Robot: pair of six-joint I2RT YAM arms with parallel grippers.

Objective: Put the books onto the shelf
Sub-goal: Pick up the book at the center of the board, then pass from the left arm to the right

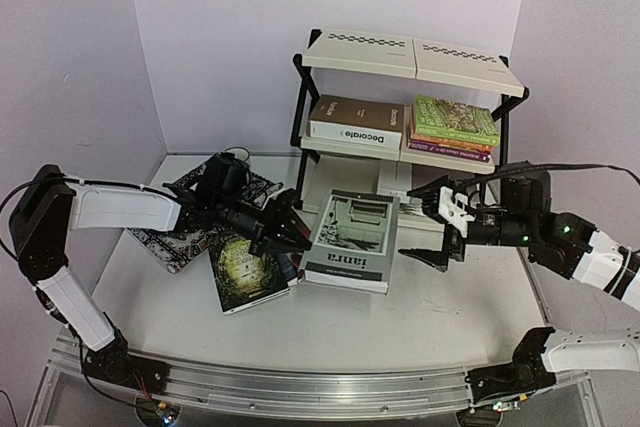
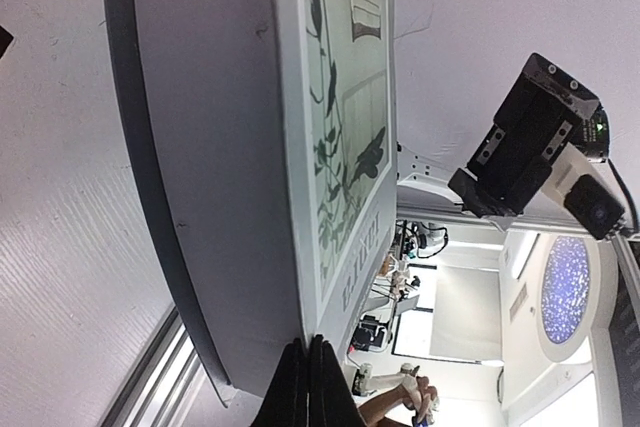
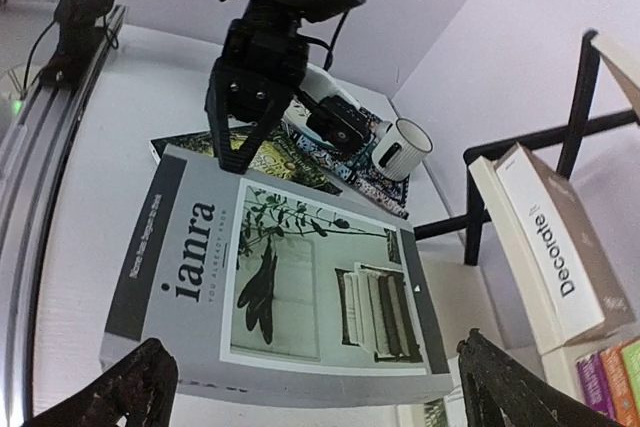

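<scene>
A grey-white "ianra" book (image 1: pixel 352 239) (image 3: pixel 270 287) is held tilted above the table by my left gripper in front of the shelf (image 1: pixel 410 52). My left gripper (image 1: pixel 297 233) (image 2: pixel 310 377) is shut, its tips against the book's left edge (image 2: pixel 230 167). My right gripper (image 1: pixel 432 227) (image 3: pixel 320 392) is open just right of the book, its fingers (image 3: pixel 120 387) spread wider than the near edge. A dark book (image 1: pixel 245 269) (image 3: pixel 275 160) lies to the left. On the middle tier lie "Decorate" (image 1: pixel 355 119) (image 3: pixel 545 237) and a green-topped stack (image 1: pixel 455 127).
A patterned book (image 1: pixel 170 239) (image 3: pixel 385 185) lies at the back left under the left arm, with a white mug (image 3: pixel 400 147) on it. Walls close in behind and on both sides. The shelf's black frame (image 3: pixel 580 97) stands close to the right gripper.
</scene>
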